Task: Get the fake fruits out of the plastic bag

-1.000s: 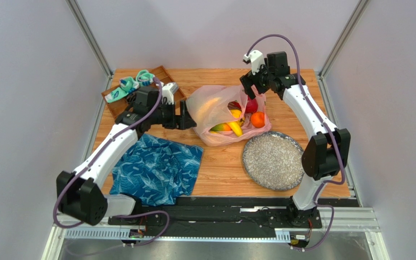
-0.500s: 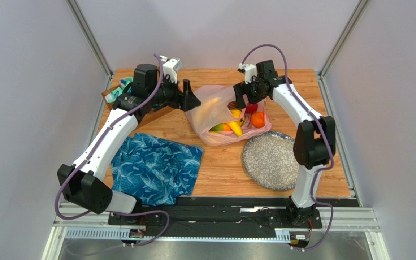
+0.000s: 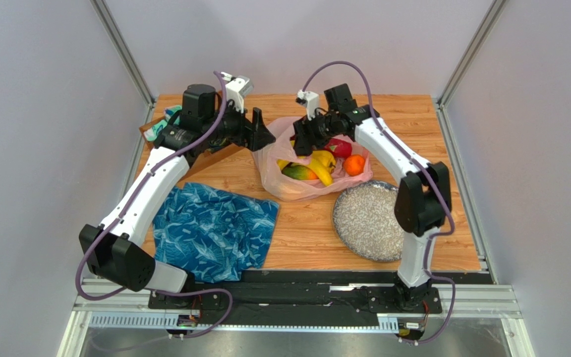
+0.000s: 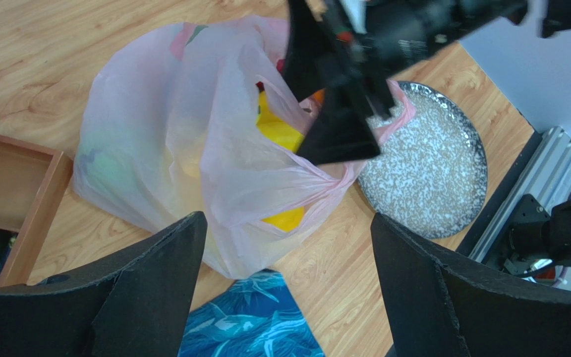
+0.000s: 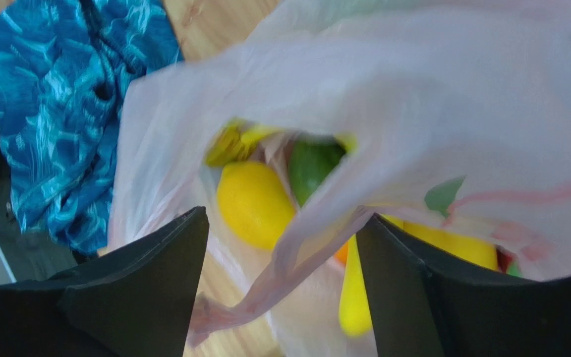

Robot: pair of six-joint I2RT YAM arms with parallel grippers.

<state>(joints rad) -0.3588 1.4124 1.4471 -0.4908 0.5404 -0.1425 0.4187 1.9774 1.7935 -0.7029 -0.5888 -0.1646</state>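
The pale-pink plastic bag (image 3: 285,152) lies at mid-table with its mouth open. Inside show a banana (image 3: 323,167), a mango (image 3: 300,172), an orange (image 3: 353,165) and a red fruit (image 3: 339,146). My right gripper (image 3: 302,143) hangs open over the bag's mouth. In the right wrist view (image 5: 281,290) a twisted bag handle (image 5: 296,256) runs between its fingers, above a lemon (image 5: 255,204) and a green fruit (image 5: 312,163). My left gripper (image 3: 262,134) is open and empty above the bag's far left edge; its wrist view (image 4: 288,297) looks down on the bag (image 4: 184,134).
A speckled plate (image 3: 370,221) lies right of the bag, also in the left wrist view (image 4: 434,167). A blue leaf-patterned cloth (image 3: 214,230) lies at the near left. A wooden tray (image 4: 5,186) sits at the far left, partly under my left arm.
My right gripper has swung left from the bag's far right side to over its mouth. My left gripper rose and moved back from the bag's left side to its far left edge.
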